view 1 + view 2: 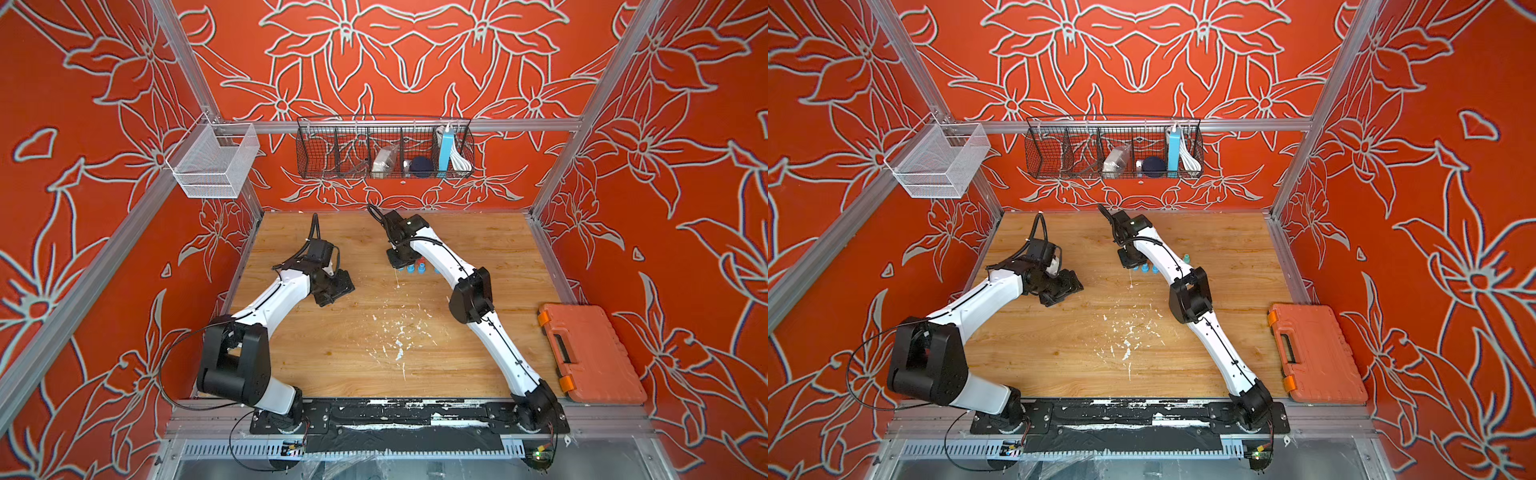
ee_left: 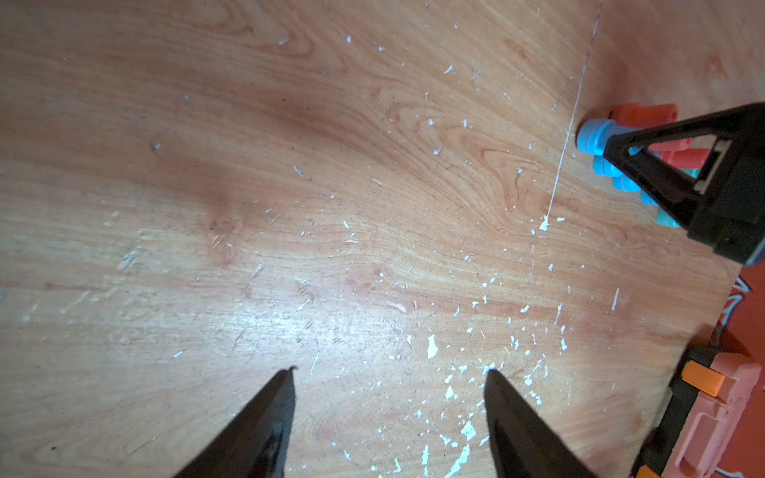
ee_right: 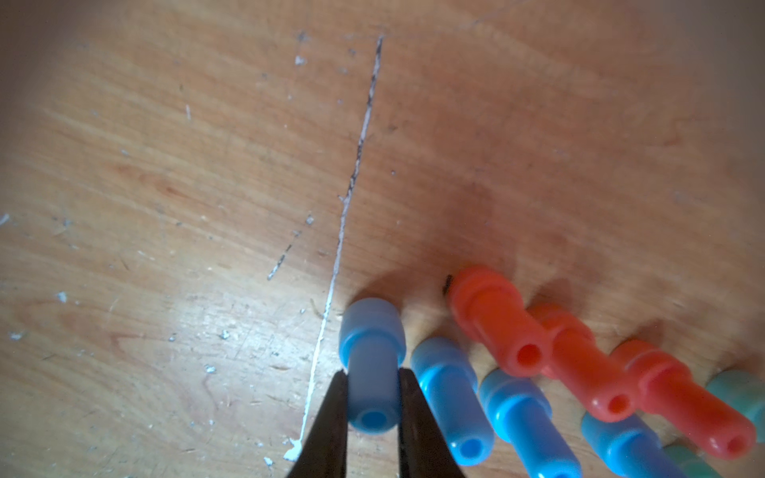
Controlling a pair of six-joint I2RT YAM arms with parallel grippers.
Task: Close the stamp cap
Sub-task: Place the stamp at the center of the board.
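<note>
A light-blue stamp (image 3: 370, 331) stands on the wooden table (image 1: 365, 332), wide end down, at the end of a cluster of stamps. My right gripper (image 3: 369, 374) is shut on its narrow upper shaft, one finger on each side. I cannot tell the cap apart from the stamp's body. In both top views the right gripper (image 1: 401, 262) (image 1: 1131, 259) points down at the back middle of the table. My left gripper (image 2: 389, 372) hangs open over bare wood with nothing between its fingers, left of the cluster (image 1: 336, 286).
Beside the held stamp stand several blue stamps (image 3: 451, 393), red stamps (image 3: 492, 314) and teal ones (image 3: 737, 393). An orange tool case (image 1: 590, 353) lies at the table's right edge. A black wire basket (image 1: 384, 147) hangs on the back rail and a white one (image 1: 216, 160) on the left side rail.
</note>
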